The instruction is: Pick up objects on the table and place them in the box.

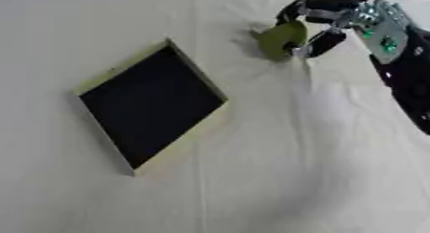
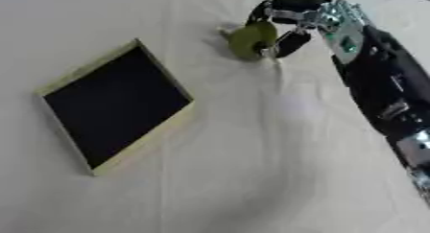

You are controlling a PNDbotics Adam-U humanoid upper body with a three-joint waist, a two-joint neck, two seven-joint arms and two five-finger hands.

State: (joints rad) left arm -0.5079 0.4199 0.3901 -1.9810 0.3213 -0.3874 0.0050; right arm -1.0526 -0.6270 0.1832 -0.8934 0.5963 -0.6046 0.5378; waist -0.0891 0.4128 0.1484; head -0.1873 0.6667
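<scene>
A robot's right hand (image 1: 369, 23) grasps a small green object (image 1: 281, 39) at the far side of a cloth-covered table (image 1: 294, 169), with an open box (image 1: 151, 105) lying to its left.

The hand reaches in from the upper right on a black arm (image 2: 382, 88), and its dark fingers (image 2: 290, 42) and thumb curl around the yellow-green, rounded object, which sits at the far edge of the white cloth; whether it is already off the surface cannot be told. The box is shallow, with pale walls and a dark inside, set askew like a diamond, well apart from the object and nearer the robot. The left hand is out of sight. To do this step well, the hand would likely need to lift clear of the wrinkled cloth, carry the object left and toward the robot, and let go only once it is over the dark inside, not the rim.
</scene>
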